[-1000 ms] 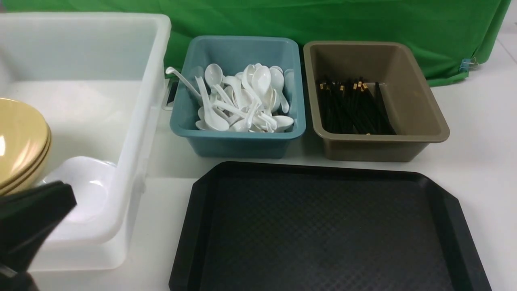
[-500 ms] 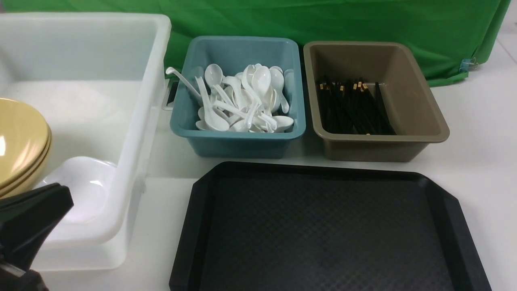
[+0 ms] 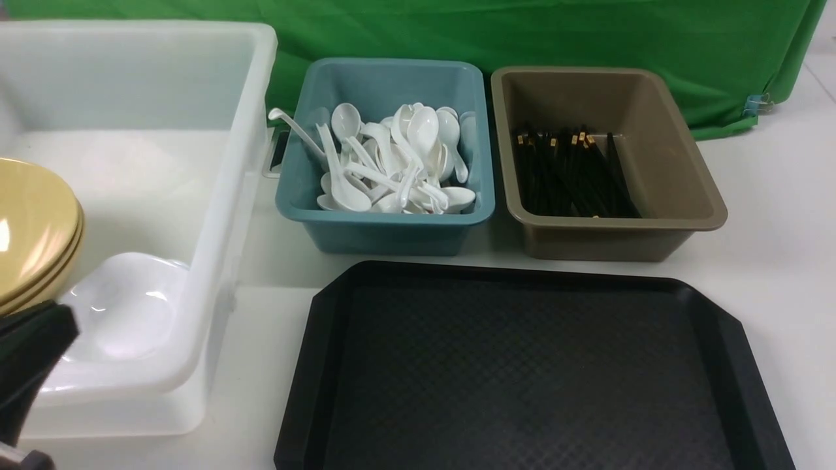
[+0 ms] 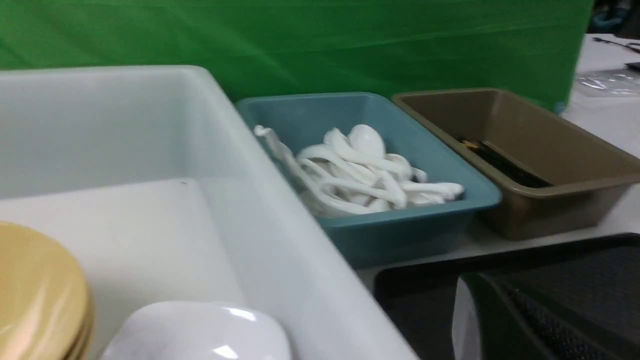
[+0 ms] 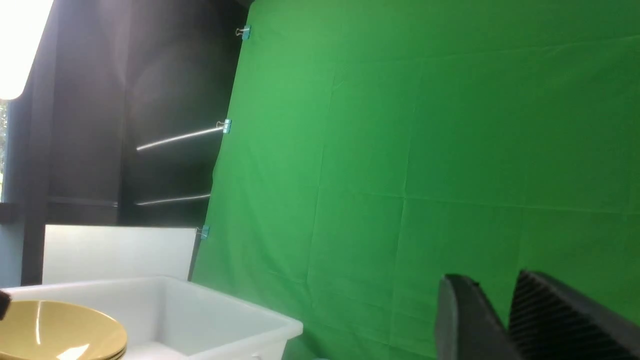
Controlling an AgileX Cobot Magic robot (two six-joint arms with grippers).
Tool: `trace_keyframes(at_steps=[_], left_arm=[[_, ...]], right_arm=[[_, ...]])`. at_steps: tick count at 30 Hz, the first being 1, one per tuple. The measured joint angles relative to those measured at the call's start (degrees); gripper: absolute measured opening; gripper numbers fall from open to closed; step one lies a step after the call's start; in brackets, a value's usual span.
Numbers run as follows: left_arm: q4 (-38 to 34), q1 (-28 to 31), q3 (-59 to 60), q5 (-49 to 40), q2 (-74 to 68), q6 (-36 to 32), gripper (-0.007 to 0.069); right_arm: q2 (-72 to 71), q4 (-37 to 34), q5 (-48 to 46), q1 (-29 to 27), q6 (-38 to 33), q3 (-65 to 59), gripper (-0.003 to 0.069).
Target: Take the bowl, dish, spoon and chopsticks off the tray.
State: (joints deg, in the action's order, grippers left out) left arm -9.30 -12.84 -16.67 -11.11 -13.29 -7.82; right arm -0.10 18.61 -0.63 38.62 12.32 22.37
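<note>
The left gripper (image 3: 26, 352) sits low at the near left corner of the front view, jaws pressed together and holding nothing. Just beyond it lies a white dish (image 3: 124, 307) inside the big white tub (image 3: 215, 215), and beside that dish, further to the gripper's left, rests the stack of yellow bowls (image 3: 32, 228). To its right, on the table, lies the black tray (image 3: 522, 365) with nothing on it. Past the tray stand a teal tub (image 3: 385, 228) piled with white spoons (image 3: 392, 163) and a brown tub (image 3: 653, 163) with black chopsticks (image 3: 568, 176) lying in it. The right gripper (image 5: 505, 320) shows only in its own wrist view, raised against the green cloth (image 5: 425, 150), its fingers slightly parted and gripping nothing.
</note>
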Motion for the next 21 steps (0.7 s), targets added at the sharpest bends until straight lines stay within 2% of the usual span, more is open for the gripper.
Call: trace_keyframes(at_steps=[1,5,8,21], left_arm=[[0.3,0.38,0.84,0.2,0.4,0.35,-0.0018],[3.55,8.89,10.33,2.94,8.87,1.92,-0.0017],[4.34,12.0,14.93,3.36,12.46,2.03,-0.0016],[5.44,12.43,17.08,-1.53,13.2,3.16,-0.0016]], right_arm=[[0.0,0.0,0.0,0.0,0.0,0.0,0.0146],[0.0,0.0,-0.16,0.0,0.0,0.0,0.0162],[0.0,-0.07,-0.16,0.0,0.0,0.0,0.0169],[0.0,-0.07,-0.12,0.0,0.0,0.0,0.0196]])
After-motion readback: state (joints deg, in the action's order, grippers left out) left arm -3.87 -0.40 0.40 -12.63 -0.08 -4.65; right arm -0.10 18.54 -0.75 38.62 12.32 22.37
